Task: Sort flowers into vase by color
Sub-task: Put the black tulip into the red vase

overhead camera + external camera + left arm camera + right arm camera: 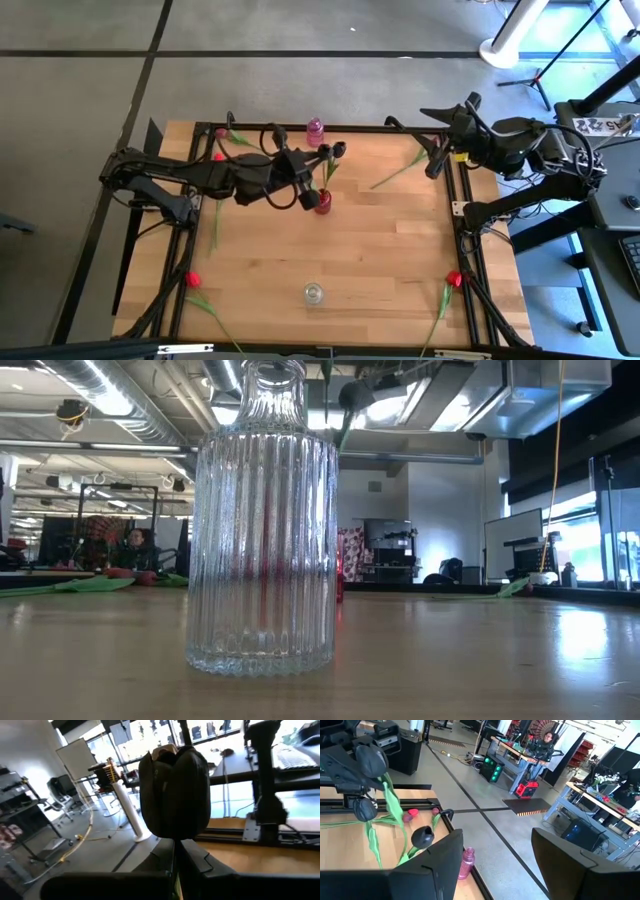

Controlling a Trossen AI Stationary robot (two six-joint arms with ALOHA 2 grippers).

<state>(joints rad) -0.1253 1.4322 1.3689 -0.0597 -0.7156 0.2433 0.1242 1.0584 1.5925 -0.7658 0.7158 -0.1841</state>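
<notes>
While the left end effector (325,162) hangs over the back middle of the wooden surface (380,250), its fingers are clenched on the stem of a dark tulip (339,149), whose maroon-black head fills the left wrist view just past the fingers (175,795). Directly beneath that flower stands a red vase (322,201), with the green stem reaching down toward it; whether the stem tip is already inside the mouth cannot be told. A pink vase (315,130) sits at the back edge of the surface, close to the held tulip, and it shows again in the right wrist view (466,862). A clear ribbed glass vase (314,293) stands near the front edge, well apart from the other two, and it looms large in the low view (262,530). Other flowers lie scattered: a red tulip (192,280) at the front left corner, another red tulip (454,279) at the front right, a green stem (398,172) lying flat toward the back right, and a red head (218,157) at the back left beside the left arm. The right end effector (432,160) waits over the back right edge, its fingers spread and grasping nothing.
</notes>
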